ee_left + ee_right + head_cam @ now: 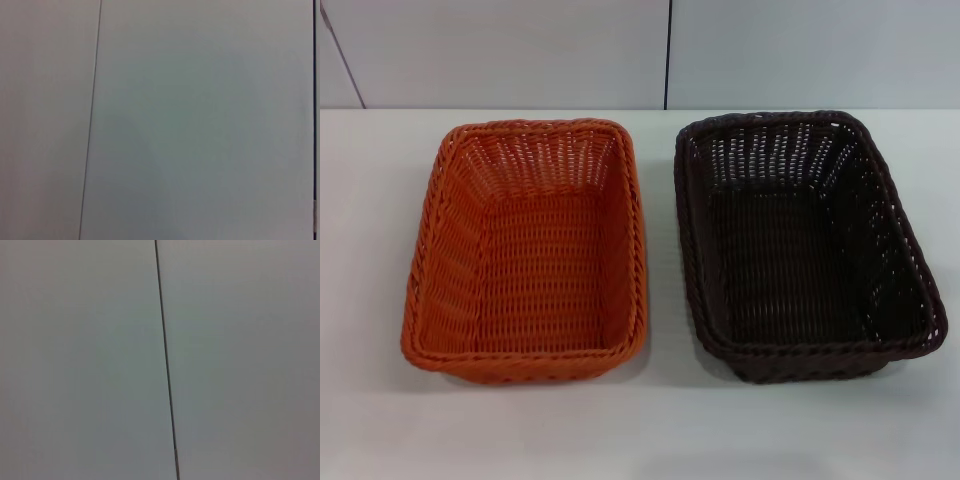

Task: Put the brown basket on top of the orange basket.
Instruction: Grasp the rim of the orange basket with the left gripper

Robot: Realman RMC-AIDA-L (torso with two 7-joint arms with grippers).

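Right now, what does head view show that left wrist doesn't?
Only the head view shows the task items: the orange basket on the robot's left and the brown basket on its right, side by side and apart on the white table, not stacked, both seemingly empty. The left wrist view shows a plain pale surface filling the frame, with no table and no baskets. Both share a thin dark vertical seam in pale panelling. Neither shows a gripper.

A plain white, matte, flat surface (660, 430) fills the lower part of the head view. Behind it stands a pale grey panelled wall (520, 50), divided by a thin dark vertical seam (668, 50).
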